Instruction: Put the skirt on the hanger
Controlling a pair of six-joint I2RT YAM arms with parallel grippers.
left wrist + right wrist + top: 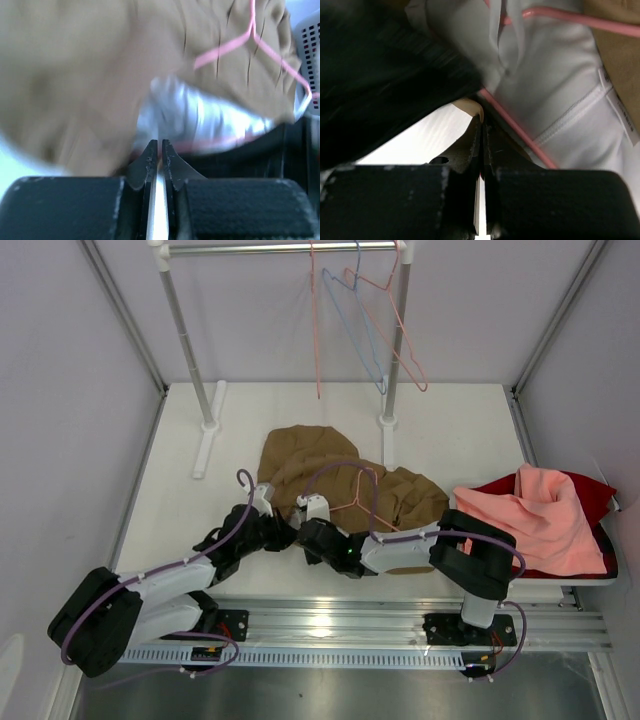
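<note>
The tan-brown skirt (330, 475) lies crumpled in the middle of the table, its pale grey lining (210, 117) showing at the near edge. A salmon-pink hanger (357, 498) lies on it, and its bottom bar (225, 140) runs over the lining. My left gripper (278, 528) is at the skirt's near left edge. Its jaws (159, 145) are shut to a thin slit where the pink bar meets them. My right gripper (312, 530) is right beside it, shut (482, 120) on the skirt's tan-brown edge next to the pink wire.
A clothes rail (280, 248) on two posts stands at the back, with more pink hangers (400, 330) and a light blue one (355, 325) on it. At the right a basket (612, 565) holds salmon-pink cloth (530, 515) over dark red cloth (590, 490).
</note>
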